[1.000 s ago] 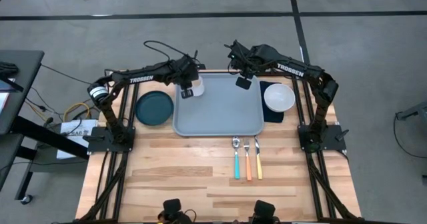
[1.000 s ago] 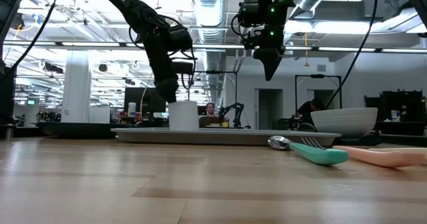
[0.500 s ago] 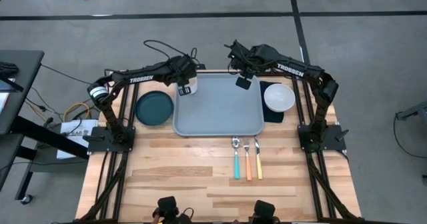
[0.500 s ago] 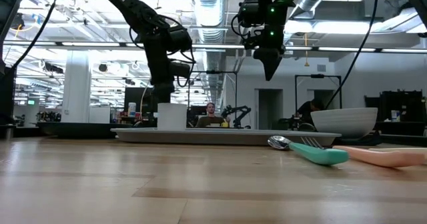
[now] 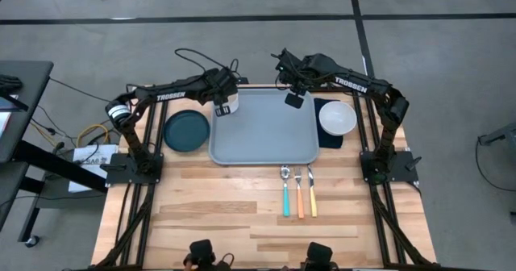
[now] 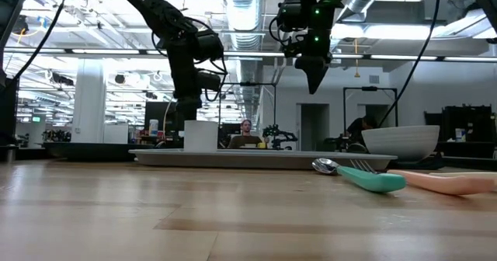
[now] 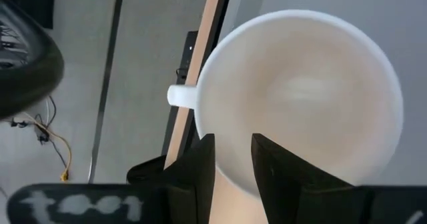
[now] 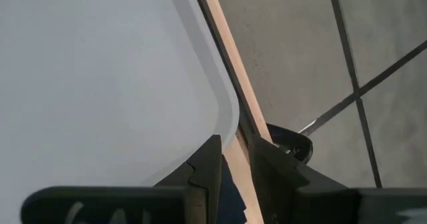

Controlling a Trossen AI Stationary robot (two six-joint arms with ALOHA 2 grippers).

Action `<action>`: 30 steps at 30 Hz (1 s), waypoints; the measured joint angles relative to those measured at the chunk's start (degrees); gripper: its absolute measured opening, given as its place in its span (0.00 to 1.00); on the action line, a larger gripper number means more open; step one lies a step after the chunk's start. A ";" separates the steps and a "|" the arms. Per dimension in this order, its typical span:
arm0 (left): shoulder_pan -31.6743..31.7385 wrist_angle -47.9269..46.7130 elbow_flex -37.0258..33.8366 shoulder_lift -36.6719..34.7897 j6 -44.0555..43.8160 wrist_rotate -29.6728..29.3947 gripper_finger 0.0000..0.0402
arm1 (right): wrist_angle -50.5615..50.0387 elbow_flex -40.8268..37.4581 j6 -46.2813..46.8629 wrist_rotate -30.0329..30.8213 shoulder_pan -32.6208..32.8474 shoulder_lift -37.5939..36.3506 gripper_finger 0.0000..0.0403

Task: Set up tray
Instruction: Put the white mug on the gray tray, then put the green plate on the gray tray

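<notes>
1. Directly under the left gripper (image 5: 225,108) stands a white cup (image 6: 200,135), on the far left corner of the tray (image 5: 266,142); the wrist view shows the fingers (image 7: 200,177) open above the cup's rim.
2. Below the right gripper (image 5: 293,100) lies the tray's far right corner; this gripper hangs well above it, fingers nearly together with nothing between them.
3. Beside the left gripper, off the tray, sits a dark teal plate (image 5: 186,131).
4. Beside the right gripper, off the tray, a white bowl (image 5: 338,118) rests on a dark napkin (image 5: 326,139).
5. Nearer than both grippers, three utensils (image 5: 297,193) lie on the wooden table (image 5: 242,214), just past the tray's near edge.
</notes>
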 joint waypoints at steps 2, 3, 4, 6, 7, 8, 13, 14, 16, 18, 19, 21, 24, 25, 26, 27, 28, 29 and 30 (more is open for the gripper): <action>-0.16 -0.39 0.00 -0.23 -0.62 0.02 0.23 | 0.00 0.00 -0.02 0.00 0.00 0.00 0.18; -0.42 -0.56 0.00 -0.36 -0.90 -0.02 0.23 | 0.00 0.00 -0.02 0.00 0.00 0.00 0.18; -0.56 -1.06 0.21 -0.37 -1.23 -0.05 0.23 | 0.00 0.00 -0.03 0.00 0.00 0.00 0.18; -0.91 -3.79 1.02 -0.57 -2.20 0.38 0.23 | 0.00 0.00 -0.41 -0.02 0.00 0.00 0.18; -1.21 -5.18 1.68 -0.64 -2.69 0.65 0.23 | -0.02 0.00 -0.45 -0.02 0.00 0.00 0.18; -1.45 -6.38 2.45 -0.86 -3.32 1.22 0.23 | 0.00 0.00 -0.46 -0.02 0.00 0.00 0.18; -2.39 -15.38 4.11 -4.86 -7.02 9.13 0.23 | -0.10 0.00 -0.46 -0.10 0.00 0.00 0.18; -2.42 -17.70 4.11 -6.11 -8.09 11.88 0.23 | -0.20 0.00 -0.50 -0.37 0.00 0.02 0.18; -2.42 -21.16 3.29 -9.31 -10.25 16.83 0.23 | -0.24 0.00 -0.93 -1.10 0.00 0.02 0.18; -2.57 -21.75 0.77 -13.20 -12.09 19.73 0.23 | -0.24 0.00 -1.87 -2.62 -0.02 0.02 0.18; -2.84 -21.59 -0.92 -15.29 -13.36 20.00 0.23 | -0.22 0.00 -2.19 -3.39 0.00 0.02 0.18; -3.22 -20.20 -4.90 -19.74 -16.50 19.37 0.23 | -0.22 0.00 -3.02 -4.72 -0.04 0.02 0.18; -4.27 -14.78 -11.90 -26.00 -22.55 16.98 0.23 | -0.22 -0.02 -4.14 -6.56 -0.11 0.02 0.18; -4.64 -13.05 -14.13 -27.64 -24.71 16.00 0.23 | -0.20 -0.02 -4.59 -7.15 -0.11 0.02 0.18; -5.04 -11.85 -16.14 -29.04 -26.68 15.15 0.23 | -0.20 -0.02 -4.98 -7.47 -0.11 0.02 0.18; -5.40 -11.32 -17.76 -30.10 -28.37 14.69 0.23 | -0.20 -0.02 -5.23 -7.81 -0.11 0.02 0.18; -5.76 -11.04 -19.23 -30.86 -29.76 14.32 0.23 | -0.20 -0.01 -5.32 -8.10 -0.13 0.02 0.18; -6.19 -11.02 -20.52 -31.27 -31.23 14.13 0.23 | -0.20 0.00 -5.40 -8.13 -0.13 0.02 0.18; -6.66 -11.28 -21.57 -31.36 -32.52 13.96 0.23 | -0.20 -0.02 -5.42 -8.22 -0.13 0.02 0.18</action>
